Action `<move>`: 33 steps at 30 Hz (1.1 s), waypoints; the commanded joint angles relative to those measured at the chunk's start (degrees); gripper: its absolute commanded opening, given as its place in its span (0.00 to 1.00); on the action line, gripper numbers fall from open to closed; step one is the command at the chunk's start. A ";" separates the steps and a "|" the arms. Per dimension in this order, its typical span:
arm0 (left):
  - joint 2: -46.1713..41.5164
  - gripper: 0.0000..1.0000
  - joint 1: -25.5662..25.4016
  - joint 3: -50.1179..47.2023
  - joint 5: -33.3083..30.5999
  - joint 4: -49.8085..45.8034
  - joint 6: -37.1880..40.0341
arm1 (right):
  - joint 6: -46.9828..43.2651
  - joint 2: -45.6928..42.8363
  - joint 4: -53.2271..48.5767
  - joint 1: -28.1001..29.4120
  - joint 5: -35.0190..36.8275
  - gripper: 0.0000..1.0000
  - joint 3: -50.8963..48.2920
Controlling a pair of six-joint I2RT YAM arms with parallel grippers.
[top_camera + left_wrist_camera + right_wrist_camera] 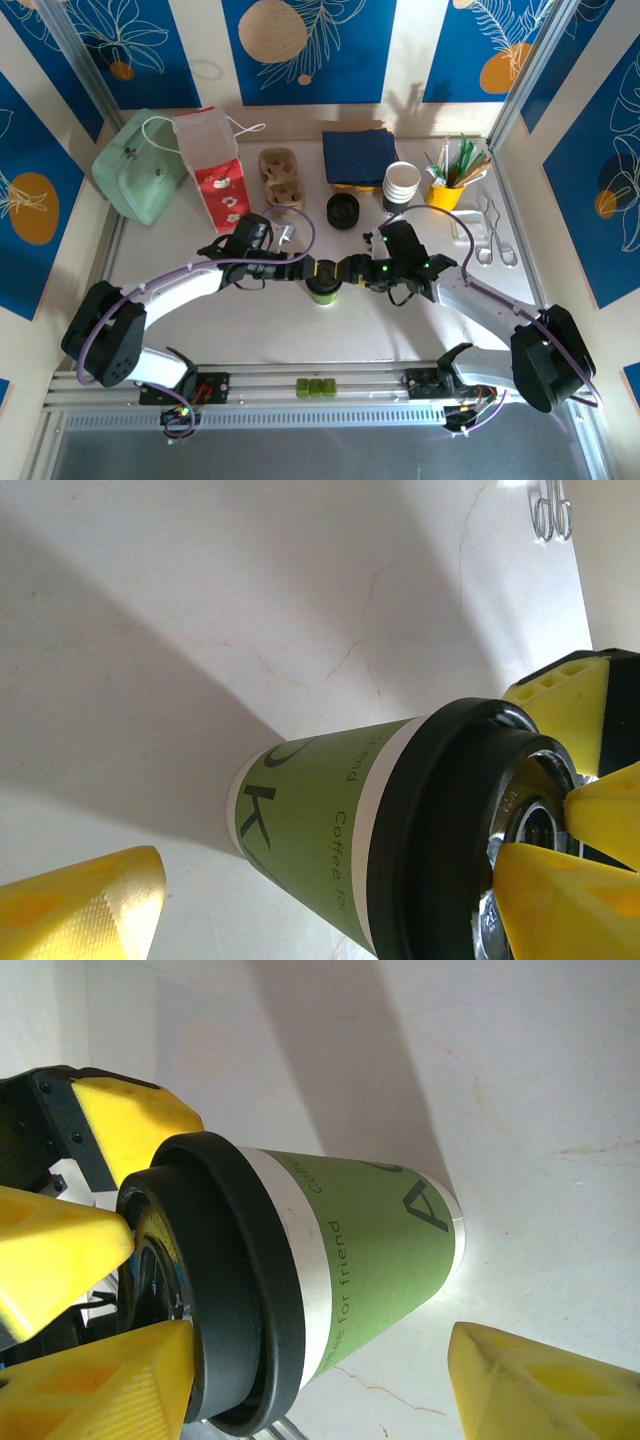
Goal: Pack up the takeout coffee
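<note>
A black-lidded green paper cup [323,290] sat on the white desk [250,330] between the left jaws and right jaws, both gaping wide, gripping nothing.

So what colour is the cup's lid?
The lid is black; the right wrist view shows it best.

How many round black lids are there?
2. One round black plastic lid lies loose on the table left of the stack of white paper cups, and may be several stacked. The other lid caps the small green paper cup mid-table.
</note>
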 commanded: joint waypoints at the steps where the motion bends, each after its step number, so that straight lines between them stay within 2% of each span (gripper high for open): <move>1: 1.68 0.84 -0.42 -1.70 0.63 -0.13 -1.27 | 0.29 1.73 -4.31 -0.44 2.13 0.67 0.60; 6: 2.35 0.80 -0.55 -3.29 -2.78 -1.33 -2.37 | 0.46 2.26 -4.06 -0.54 2.13 0.67 0.13; 18: 0.58 0.79 -0.58 -7.95 -1.80 2.95 -5.05 | 0.96 1.92 -3.55 -0.73 2.13 0.67 -2.38; 28: -1.03 0.79 -1.06 -3.18 -0.81 1.44 -5.06 | 2.22 1.83 -2.56 -0.64 -1.86 0.67 1.83; 33: -1.77 0.81 -1.05 0.67 -0.46 -1.16 -4.36 | 0.93 1.92 -5.42 -0.65 -1.48 0.67 4.84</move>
